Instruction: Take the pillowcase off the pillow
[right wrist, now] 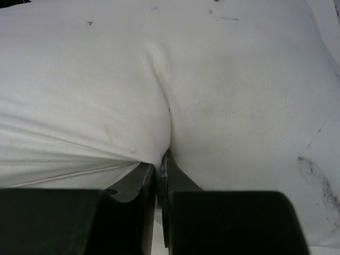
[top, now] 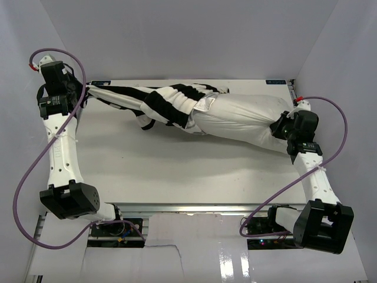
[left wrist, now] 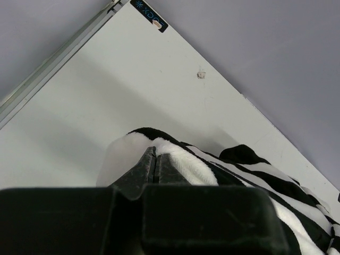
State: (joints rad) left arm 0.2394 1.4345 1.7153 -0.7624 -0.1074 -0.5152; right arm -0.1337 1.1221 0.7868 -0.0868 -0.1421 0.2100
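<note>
The off-white pillow [top: 238,118] lies across the back of the table, its right end bare. The black-and-white striped pillowcase [top: 159,101] stretches left from the pillow's left end. My left gripper [top: 84,89] is at the far left and is shut on the pillowcase's end; in the left wrist view its jaws [left wrist: 154,154] pinch the striped fabric [left wrist: 186,162]. My right gripper [top: 281,125] is shut on the pillow's right end; in the right wrist view its jaws [right wrist: 158,162] pinch a fold of the plain white fabric [right wrist: 223,95].
The white table [top: 171,171] is walled by white panels at the back and sides. A metal rail [top: 194,207] runs along the near edge by the arm bases. The table's back edge [left wrist: 58,58] shows in the left wrist view.
</note>
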